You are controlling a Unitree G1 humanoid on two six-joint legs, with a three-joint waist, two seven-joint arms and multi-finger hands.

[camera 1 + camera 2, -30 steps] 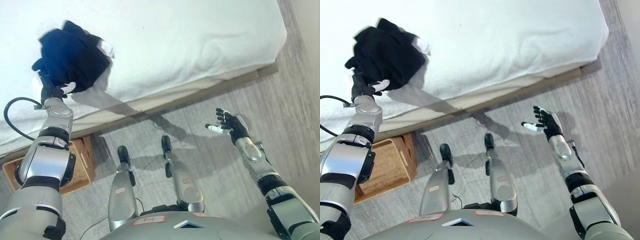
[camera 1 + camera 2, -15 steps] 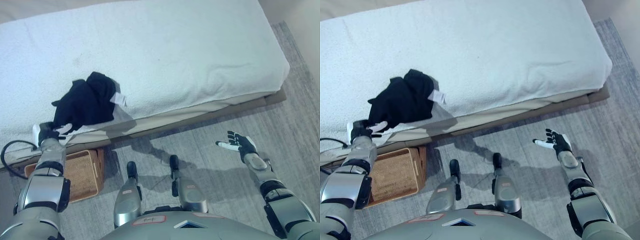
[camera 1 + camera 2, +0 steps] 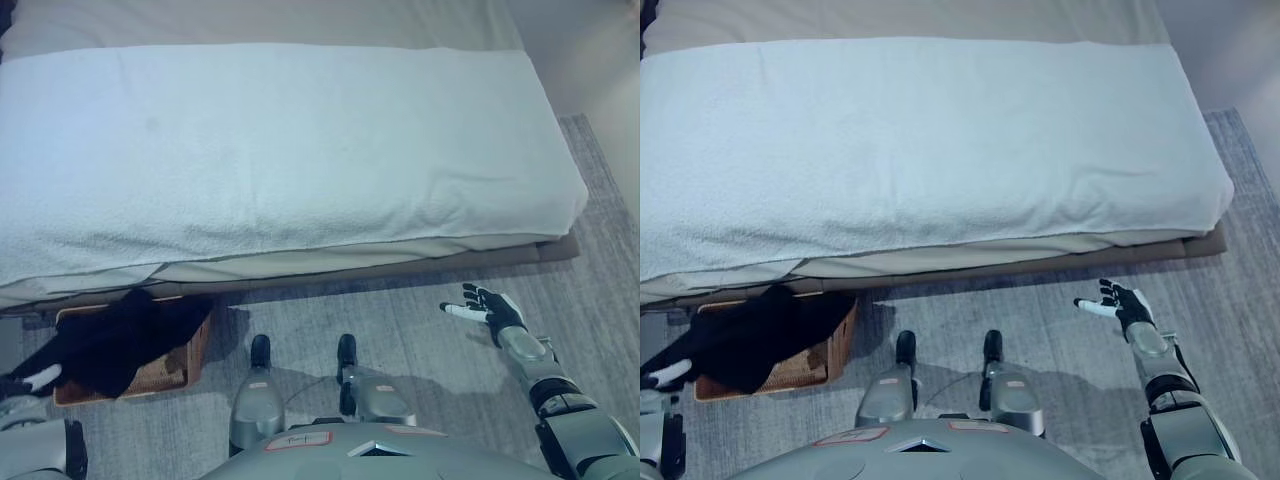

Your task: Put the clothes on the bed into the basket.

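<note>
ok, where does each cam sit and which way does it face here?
Left eye view: on the head, looking down at the bed, wicker basket and grey rug; left hand on the black garment, right hand open.
Right eye view: same head, slightly to the side, facing the same way; both hands show.
Shared: the same scene throughout.
</note>
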